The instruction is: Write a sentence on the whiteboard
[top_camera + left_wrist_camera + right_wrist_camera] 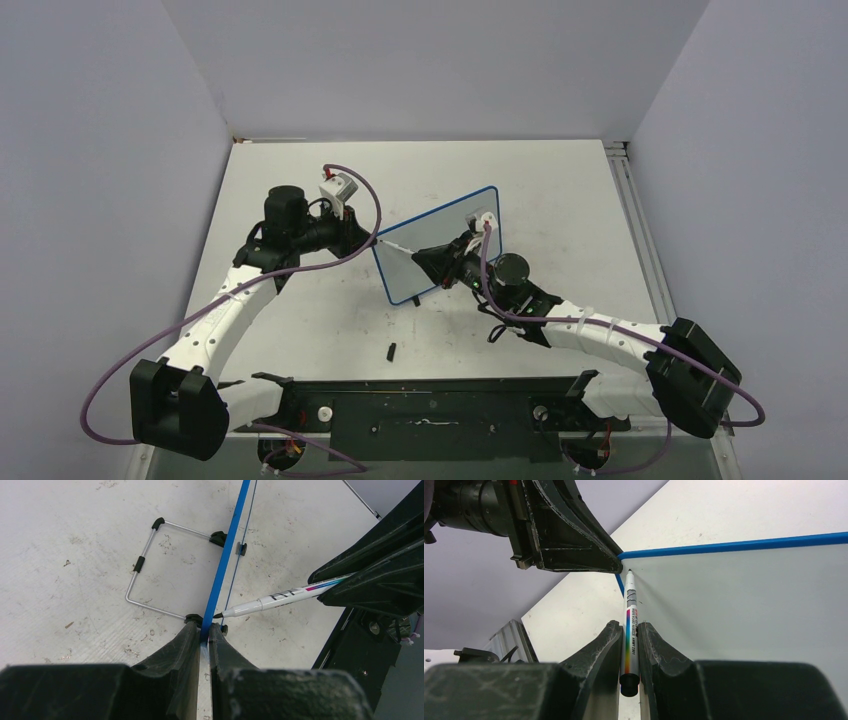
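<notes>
The board [428, 224] stands up near the middle of the table [560, 200], a little closer to the far edge. It rests on a thin wire stand [139, 564] behind it. Its white face is turned to the right arm.

The left gripper [205, 631] pinches the blue rim at the board's top left corner. Its two fingers sit tight on the rim, one on each side, with only the thin edge between them.

The right gripper [629, 627] holds a white marker [630, 605]. Its fingers squeeze the marker at the back half, and the black tip sticks out in front. The tip points at the top left corner of the board's face, very close to the left gripper. From these views it cannot be told if the tip touches the face or stops just short. The part of the face seen from the right wrist is plain white.

The left arm starts at the near left corner of the table. It stretches toward the far edge, then bends at the wrist and turns right to reach the board. The right arm starts at the near right corner. It is held well above the table and reaches left toward the middle, with its gripper in front of the board's face.

A small black thing [391, 351] lies on the table near the near edge, apart from both arms.
</notes>
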{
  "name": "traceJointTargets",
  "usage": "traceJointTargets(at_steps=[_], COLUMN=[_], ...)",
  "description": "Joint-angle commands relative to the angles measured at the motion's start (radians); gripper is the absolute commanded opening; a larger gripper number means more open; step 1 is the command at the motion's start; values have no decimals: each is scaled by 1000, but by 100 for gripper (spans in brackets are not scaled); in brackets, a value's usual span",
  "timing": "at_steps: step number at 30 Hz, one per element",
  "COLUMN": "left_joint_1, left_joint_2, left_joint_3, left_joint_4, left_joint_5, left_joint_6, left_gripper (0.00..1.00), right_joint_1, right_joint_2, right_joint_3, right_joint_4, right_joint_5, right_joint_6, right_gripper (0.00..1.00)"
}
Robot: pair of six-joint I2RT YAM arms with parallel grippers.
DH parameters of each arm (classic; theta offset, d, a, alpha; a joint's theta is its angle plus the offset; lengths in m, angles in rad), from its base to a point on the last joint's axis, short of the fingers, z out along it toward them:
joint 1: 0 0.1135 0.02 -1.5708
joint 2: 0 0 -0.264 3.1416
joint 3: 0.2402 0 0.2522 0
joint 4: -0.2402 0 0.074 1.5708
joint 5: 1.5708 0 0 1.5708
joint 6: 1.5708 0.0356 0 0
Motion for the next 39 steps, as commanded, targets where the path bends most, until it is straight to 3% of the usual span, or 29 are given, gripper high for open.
traceJointTargets(at_steps=[1,21,39], left_joint_1=[4,4,4], left_joint_2=[-9,-12,-10], left_joint_3=[0,0,2], left_joint_4=[2,2,0], left_joint_5=[29,30,28], left_joint_6=[9,9,11], left_gripper=[0,0,0], right_joint_1=[8,9,19], right_joint_2=[7,-34,-79], right_joint_3=[16,-31,-27], right_joint_4=[32,-30,29], right_joint_5=[33,66,66], right_joint_6=[-17,-18,-32], right_gripper=[5,5,5])
